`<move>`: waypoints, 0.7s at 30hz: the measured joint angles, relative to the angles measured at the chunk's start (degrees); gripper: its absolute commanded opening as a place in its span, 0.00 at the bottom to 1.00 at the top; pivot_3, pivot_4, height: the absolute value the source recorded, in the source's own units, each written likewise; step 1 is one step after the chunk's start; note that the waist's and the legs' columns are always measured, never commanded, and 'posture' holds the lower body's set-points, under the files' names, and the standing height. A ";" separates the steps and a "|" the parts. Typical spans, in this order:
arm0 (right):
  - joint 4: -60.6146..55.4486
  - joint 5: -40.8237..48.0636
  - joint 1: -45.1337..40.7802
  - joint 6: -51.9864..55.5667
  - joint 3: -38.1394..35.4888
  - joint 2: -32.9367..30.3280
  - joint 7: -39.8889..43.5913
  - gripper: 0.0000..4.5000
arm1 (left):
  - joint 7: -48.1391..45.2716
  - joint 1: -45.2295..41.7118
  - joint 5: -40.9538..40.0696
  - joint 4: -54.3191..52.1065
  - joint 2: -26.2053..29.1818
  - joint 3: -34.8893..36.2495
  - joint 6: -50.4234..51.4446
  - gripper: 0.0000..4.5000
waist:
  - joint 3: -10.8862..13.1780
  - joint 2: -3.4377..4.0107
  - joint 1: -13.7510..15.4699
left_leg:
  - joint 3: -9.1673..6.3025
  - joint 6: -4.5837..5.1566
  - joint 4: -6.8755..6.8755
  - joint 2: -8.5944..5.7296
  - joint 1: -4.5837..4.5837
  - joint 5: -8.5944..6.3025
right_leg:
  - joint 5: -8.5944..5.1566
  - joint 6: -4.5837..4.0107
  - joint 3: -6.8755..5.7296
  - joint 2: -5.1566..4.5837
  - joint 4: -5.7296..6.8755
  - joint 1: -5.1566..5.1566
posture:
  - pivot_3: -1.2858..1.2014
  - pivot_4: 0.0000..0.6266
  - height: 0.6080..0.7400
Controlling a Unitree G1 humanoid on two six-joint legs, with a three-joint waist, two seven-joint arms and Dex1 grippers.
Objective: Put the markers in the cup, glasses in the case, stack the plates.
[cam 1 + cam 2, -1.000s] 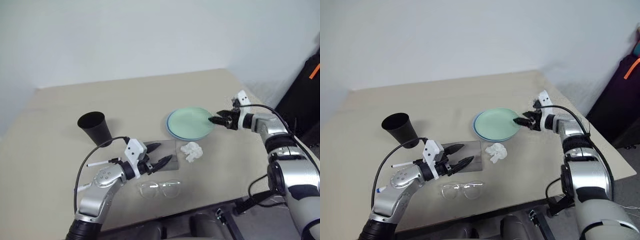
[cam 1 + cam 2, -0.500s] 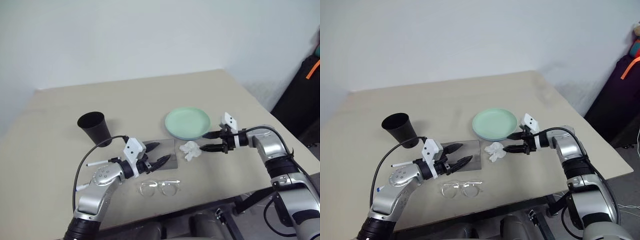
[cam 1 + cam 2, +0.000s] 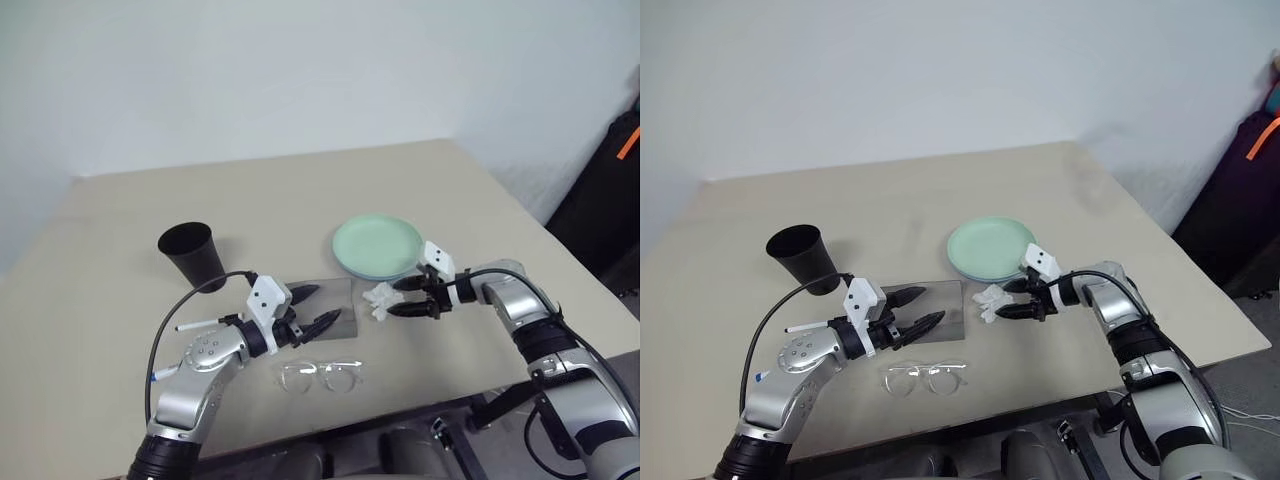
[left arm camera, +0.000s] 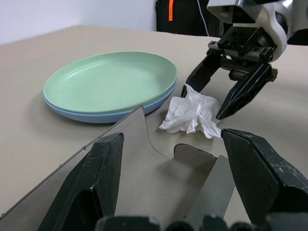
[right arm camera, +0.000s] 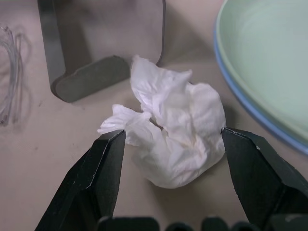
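Your right gripper point(image 3: 1006, 299) has its fingers spread on either side of the tissue point(image 5: 171, 132), gripping nothing; you seem set to clear that scrap from between the plates point(image 3: 376, 246) and the case point(image 3: 325, 303). The plates are stacked, mint on blue, so that step looks done. Your left gripper point(image 3: 319, 308) hovers over the case, released and empty, likely waiting its turn. The glasses point(image 3: 321, 376) lie near the table's point(image 3: 250, 200) front edge, just in front of the case, so slide them with care. The cup point(image 3: 190, 252) stands upright to the left, well apart from the rest. One marker point(image 3: 192, 325) shows behind your left arm; another may lie lower by the arm. The far half of the table offers open room.
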 measured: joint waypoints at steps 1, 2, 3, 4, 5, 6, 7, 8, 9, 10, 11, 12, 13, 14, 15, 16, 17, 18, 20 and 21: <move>0.09 -0.15 0.00 -0.16 0.05 0.00 -0.15 0.64 | 0.00 0.00 0.00 0.00 -0.01 0.00 0.00 0.76 | 0.00 0.00 0.00 | 0.00 0.00 0.00 0.00 0.00 0.00 | 0.00 0.00 0.00 0.00 0.00 0.00 | 0.52 0.00 1.00; 0.10 -0.30 0.00 -0.28 0.15 0.00 -0.23 0.56 | 0.00 0.00 0.01 0.00 -0.03 0.00 -0.01 0.76 | 0.00 0.00 0.00 | 0.00 0.00 0.00 0.00 0.00 0.00 | 0.00 0.00 -0.01 0.00 0.00 0.00 | 0.52 0.00 1.00; 0.10 -0.41 0.02 -0.43 0.29 -0.01 -0.30 0.49 | 0.01 -0.01 0.01 0.00 -0.07 0.00 -0.03 0.76 | 0.00 0.00 0.00 | 0.00 0.00 0.00 0.00 0.01 0.00 | 0.00 0.00 -0.01 0.00 0.00 0.00 | 0.52 0.00 1.00; 0.10 -0.68 0.08 -0.70 0.36 -0.01 -0.40 0.41 | 0.01 -0.02 0.02 0.00 -0.11 0.00 -0.05 0.76 | 0.00 0.00 -0.01 | 0.00 0.00 0.00 0.01 0.01 0.00 | 0.00 0.00 -0.01 0.00 0.01 0.00 | 0.52 0.00 1.00; 0.09 -0.77 0.19 -0.88 0.37 -0.05 -0.46 0.33 | 0.00 -0.04 0.02 0.00 -0.13 0.00 -0.08 0.76 | 0.00 0.00 -0.01 | 0.01 0.00 0.00 0.01 0.01 0.00 | 0.00 0.00 -0.01 0.00 0.00 0.00 | 0.52 0.00 1.00; 0.09 -0.77 0.37 -1.07 0.37 -0.10 -0.43 0.25 | 0.01 -0.05 0.02 0.00 -0.14 0.00 -0.13 0.76 | 0.00 0.00 0.00 | 0.01 0.00 0.00 0.01 0.01 0.00 | 0.00 0.00 -0.01 0.00 0.00 0.00 | 0.52 0.00 1.00; 0.09 -0.76 0.49 -1.13 0.36 -0.11 -0.35 0.18 | 0.01 -0.06 0.03 0.01 -0.14 0.00 -0.15 0.76 | 0.00 0.00 0.00 | 0.01 0.00 0.00 0.00 0.01 0.00 | 0.00 0.00 -0.01 0.00 0.00 0.00 | 0.52 0.00 1.00; 0.08 -0.74 0.51 -1.14 0.36 -0.15 -0.05 0.09 | 0.01 -0.07 0.03 0.03 -0.15 0.00 -0.17 0.76 | 0.00 0.00 -0.01 | 0.01 0.00 0.00 0.00 0.01 0.00 | 0.00 0.00 -0.01 0.00 0.00 0.00 | 0.52 0.00 1.00; 0.00 -0.69 0.50 -1.15 0.35 -0.31 0.40 0.02 | 0.01 -0.11 0.03 0.12 -0.20 0.00 -0.24 0.76 | 0.00 0.00 0.00 | 0.01 0.00 0.00 0.00 0.01 0.00 | 0.00 0.00 -0.01 0.00 0.00 0.00 | 0.52 0.00 1.00; -0.13 -0.68 0.50 -1.17 0.34 -0.55 0.67 0.01 | 0.01 -0.12 0.03 0.20 -0.23 0.00 -0.25 0.76 | 0.00 0.00 0.00 | 0.01 0.00 0.00 0.00 0.01 0.00 | 0.00 0.00 -0.01 0.00 0.00 0.00 | 0.52 0.00 1.00; -0.20 -0.65 0.50 -1.21 0.24 -0.77 0.77 0.01 | 0.01 -0.13 0.04 0.28 -0.23 0.00 -0.27 0.76 | 0.00 0.00 0.00 | 0.01 0.00 0.00 0.00 0.01 0.00 | 0.00 0.00 -0.01 0.00 0.00 0.00 | 0.52 0.00 1.00; -0.27 -0.49 0.50 -1.22 -0.04 -0.93 0.99 0.01 | 0.01 -0.13 0.04 0.34 -0.24 0.00 -0.28 0.76 | 0.00 0.00 0.00 | 0.01 0.00 0.00 0.00 0.00 0.00 | 0.00 0.00 -0.01 0.00 0.00 0.00 | 0.52 0.00 1.00; -0.39 0.33 0.49 -1.04 -0.50 -1.00 1.36 0.01 | 0.01 -0.13 0.05 0.38 -0.23 0.00 -0.29 0.76 | 0.00 -0.01 0.00 | 0.01 0.00 0.00 0.00 0.00 0.00 | 0.00 0.00 -0.01 0.00 0.00 0.00 | 0.52 0.00 1.00; -0.63 1.28 0.30 -0.50 -1.10 -0.91 1.73 0.01 | 0.02 -0.13 0.05 0.40 -0.23 0.00 -0.32 0.76 | 0.00 -0.01 0.00 | 0.00 0.00 0.00 0.00 0.00 0.00 | 0.00 0.00 -0.01 0.00 0.00 0.00 | 0.52 0.00 1.00; -0.77 2.86 -0.37 0.63 -2.44 -0.55 1.84 0.01 | 0.02 -0.14 0.05 0.42 -0.24 0.00 -0.34 0.76 | 0.01 0.00 -0.06 | 0.03 0.00 0.00 0.01 0.00 0.00 | 0.00 0.00 0.00 0.00 0.01 -0.02 | 0.52 0.00 1.00; -1.02 4.00 -1.23 1.41 -3.61 -0.45 1.83 0.01 | 0.01 -0.19 0.06 0.42 -0.26 -0.01 -0.37 0.76 | 0.01 0.01 -0.07 | 0.06 0.00 0.00 0.03 0.01 0.00 | 0.00 0.00 0.00 0.00 0.01 -0.02 | 0.52 0.00 1.00; -1.11 5.15 -2.40 2.20 -4.87 -0.35 1.64 0.01 | 0.01 -0.22 0.07 0.42 -0.25 0.00 -0.46 0.76 | 0.01 0.01 -0.05 | 0.05 0.00 0.01 0.04 0.02 0.00 | 0.00 0.00 -0.01 0.00 0.01 -0.02 | 0.52 0.00 1.00; -1.11 5.82 -3.89 2.88 -5.99 -0.11 1.23 0.01 | 0.01 -0.22 0.07 0.44 -0.25 0.00 -0.51 0.76 | 0.01 0.01 -0.05 | 0.05 0.00 0.00 0.04 0.02 0.00 | 0.00 0.00 -0.01 0.00 0.02 -0.02 | 0.52 0.00 1.00; -0.78 7.17 -6.80 3.47 -7.83 0.77 -0.46 0.01 | 0.00 -0.23 0.08 0.47 -0.23 0.00 -0.61 0.76 | 0.01 0.00 -0.04 | 0.03 0.00 0.00 0.07 0.03 0.00 | 0.00 0.00 -0.06 0.01 0.01 -0.01 | 0.52 0.00 1.00; 0.16 7.26 -8.49 3.59 -8.66 1.44 -2.01 0.01 | 0.00 -0.29 0.09 0.50 -0.25 -0.01 -0.63 0.76 | 0.01 0.01 -0.04 | 0.03 0.00 0.00 0.07 0.02 0.00 | 0.00 0.00 -0.06 0.01 0.02 -0.01 | 0.52 0.00 1.00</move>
